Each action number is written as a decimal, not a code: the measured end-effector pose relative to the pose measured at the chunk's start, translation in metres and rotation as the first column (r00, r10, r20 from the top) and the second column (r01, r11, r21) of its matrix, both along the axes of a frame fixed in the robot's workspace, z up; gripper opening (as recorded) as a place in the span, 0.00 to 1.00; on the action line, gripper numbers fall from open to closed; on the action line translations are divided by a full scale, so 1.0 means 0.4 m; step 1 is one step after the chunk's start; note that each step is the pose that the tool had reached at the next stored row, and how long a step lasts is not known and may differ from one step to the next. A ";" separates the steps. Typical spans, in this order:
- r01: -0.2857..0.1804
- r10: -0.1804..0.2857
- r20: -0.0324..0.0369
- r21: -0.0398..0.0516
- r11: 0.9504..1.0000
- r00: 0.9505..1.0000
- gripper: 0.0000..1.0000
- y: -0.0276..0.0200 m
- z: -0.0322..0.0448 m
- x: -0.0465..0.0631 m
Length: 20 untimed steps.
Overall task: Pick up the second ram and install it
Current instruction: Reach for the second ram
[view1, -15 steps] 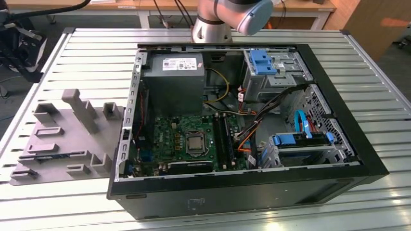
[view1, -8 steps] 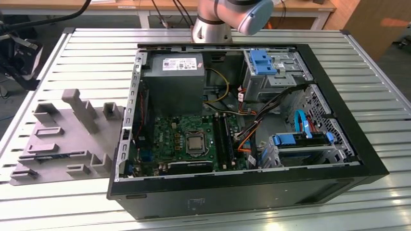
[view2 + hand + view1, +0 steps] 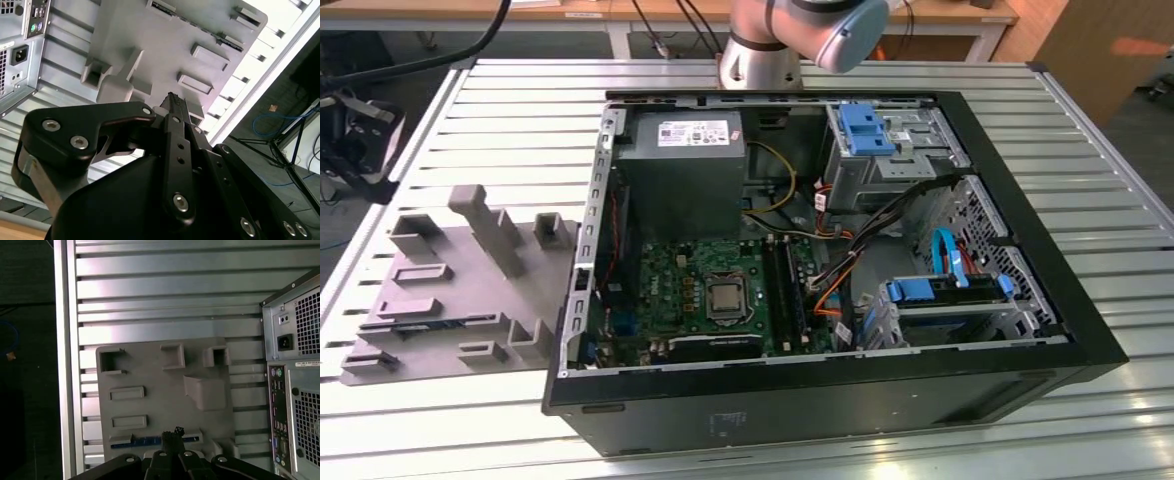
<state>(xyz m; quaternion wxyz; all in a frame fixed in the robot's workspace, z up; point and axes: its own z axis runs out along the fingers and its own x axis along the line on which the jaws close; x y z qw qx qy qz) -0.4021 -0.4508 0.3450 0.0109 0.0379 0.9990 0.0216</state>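
Hand [image 3: 173, 433] hangs over the grey holder tray [image 3: 150, 365] on the slatted worktop [image 3: 160, 290], with the computer case [image 3: 295, 390] off to one side of it; its two tips seem pressed together with nothing between them, so I judge it closed and empty; the second ram [image 3: 131, 442], a thin dark strip with a bluish edge, lies in a slot of the tray right beneath the tips, apparently not touched; its long axis seems to run along the line on which the hand's linkages spread, not across it.
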 end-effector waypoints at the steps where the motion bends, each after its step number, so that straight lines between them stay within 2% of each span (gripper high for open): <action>1: 0.000 0.000 0.000 0.000 1.000 1.000 0.11 -0.003 -0.003 -0.001; 5: 0.000 0.000 -0.001 0.000 1.000 1.000 0.11 -0.012 -0.011 -0.001; 12: 0.000 0.000 -0.001 0.000 1.000 1.000 0.11 -0.013 -0.013 -0.001; 20: 0.000 0.000 -0.001 0.001 1.000 1.000 0.11 -0.032 -0.047 -0.001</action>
